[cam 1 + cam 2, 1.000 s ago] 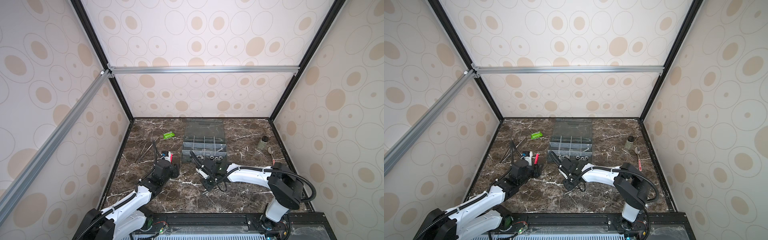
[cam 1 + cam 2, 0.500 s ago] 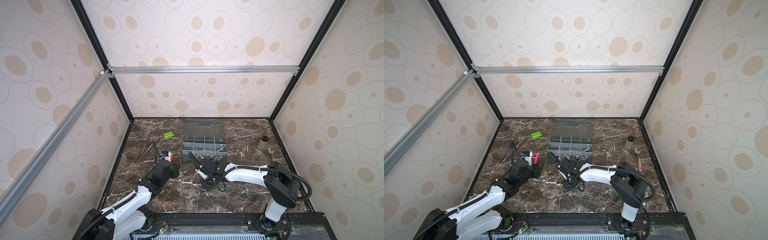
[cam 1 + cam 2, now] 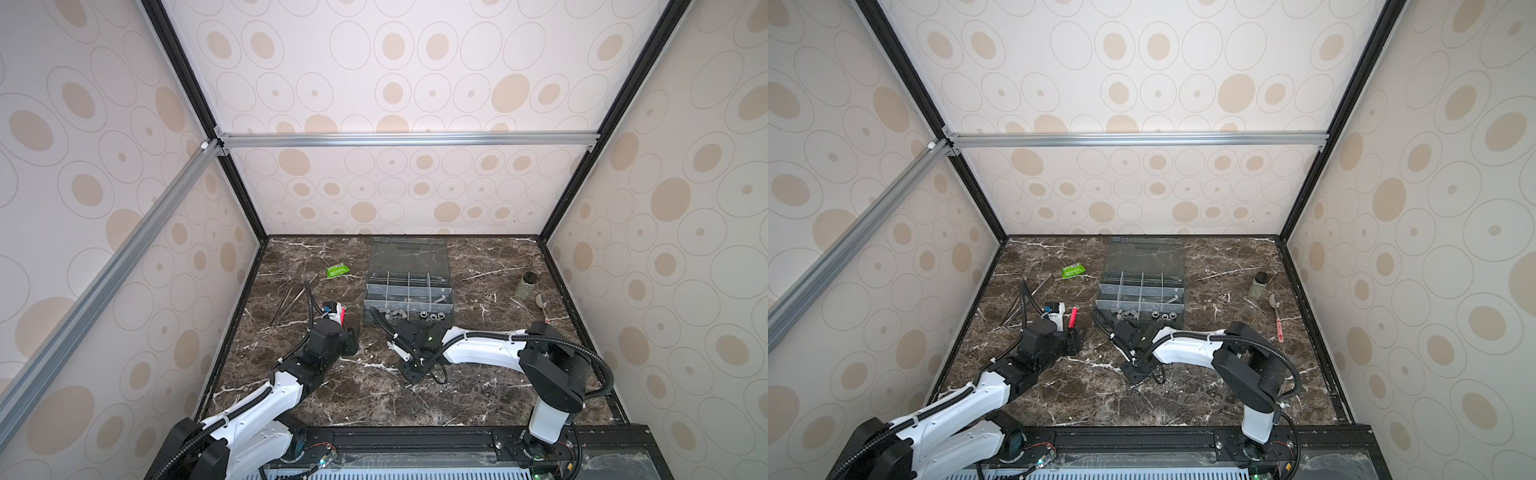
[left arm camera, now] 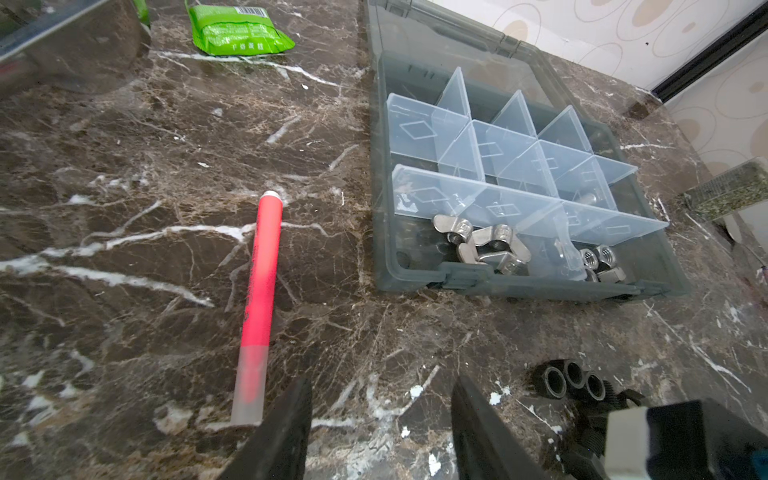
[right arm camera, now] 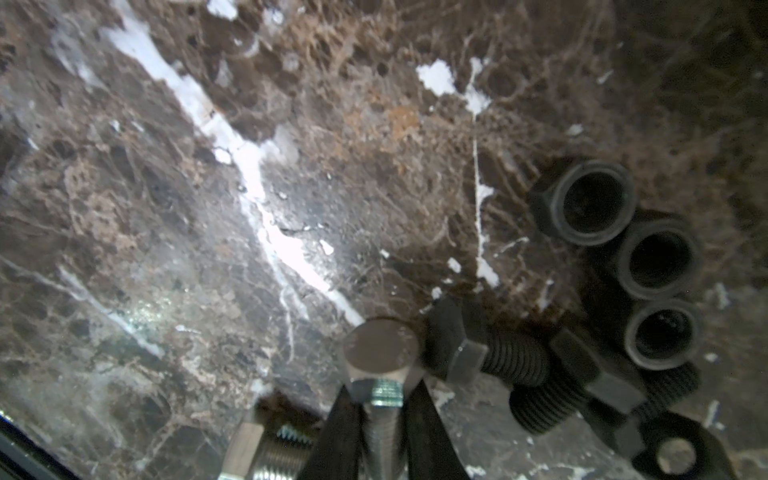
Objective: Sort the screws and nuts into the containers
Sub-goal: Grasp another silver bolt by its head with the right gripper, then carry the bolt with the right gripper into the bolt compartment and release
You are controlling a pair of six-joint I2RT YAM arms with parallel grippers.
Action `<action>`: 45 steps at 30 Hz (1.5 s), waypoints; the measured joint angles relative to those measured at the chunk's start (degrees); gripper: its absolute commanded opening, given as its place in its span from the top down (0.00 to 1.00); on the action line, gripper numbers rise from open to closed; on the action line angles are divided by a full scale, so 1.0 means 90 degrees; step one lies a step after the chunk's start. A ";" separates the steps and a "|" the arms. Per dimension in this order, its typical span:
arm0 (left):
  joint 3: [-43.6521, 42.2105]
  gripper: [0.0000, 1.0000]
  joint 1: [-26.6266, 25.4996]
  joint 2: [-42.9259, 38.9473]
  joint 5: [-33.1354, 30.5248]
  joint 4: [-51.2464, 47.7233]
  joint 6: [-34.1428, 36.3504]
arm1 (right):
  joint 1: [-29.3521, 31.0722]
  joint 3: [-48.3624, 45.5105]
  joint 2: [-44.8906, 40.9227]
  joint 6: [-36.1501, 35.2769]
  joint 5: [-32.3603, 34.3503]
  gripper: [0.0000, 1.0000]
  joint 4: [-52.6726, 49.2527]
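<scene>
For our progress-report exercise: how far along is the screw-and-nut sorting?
Done: wing nuts and silver hex nuts lie in the front compartments of the organiser box. In hand: the right hand grips a silver bolt by its shaft; the left hand is open, empty. Left: black nuts, black bolts and a second silver bolt on the table.

You see a glossy marble-look tabletop (image 5: 166,208), a bright-metal silver screw (image 5: 380,355) and matt black screws (image 5: 457,349). Your organiser box (image 4: 415,282) is smoky translucent plastic with clear, smooth dividers (image 4: 457,137), and its nuts (image 4: 482,245) are shiny metal.
</scene>
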 measured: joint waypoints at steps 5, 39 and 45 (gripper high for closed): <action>0.0000 0.46 0.0002 -0.0053 0.0000 0.0000 -0.0017 | 0.0002 0.0000 0.0000 -0.0032 0.0007 0.82 -0.0002; -0.0104 0.46 0.0005 -0.0952 0.0027 -0.0017 -0.0265 | -0.2594 0.0770 -0.1236 -0.2076 0.1814 0.83 0.0362; -0.0158 0.46 0.0005 -0.1134 0.0044 -0.0061 -0.0287 | -0.2800 0.0952 -0.0566 -0.2735 0.2057 0.83 0.0840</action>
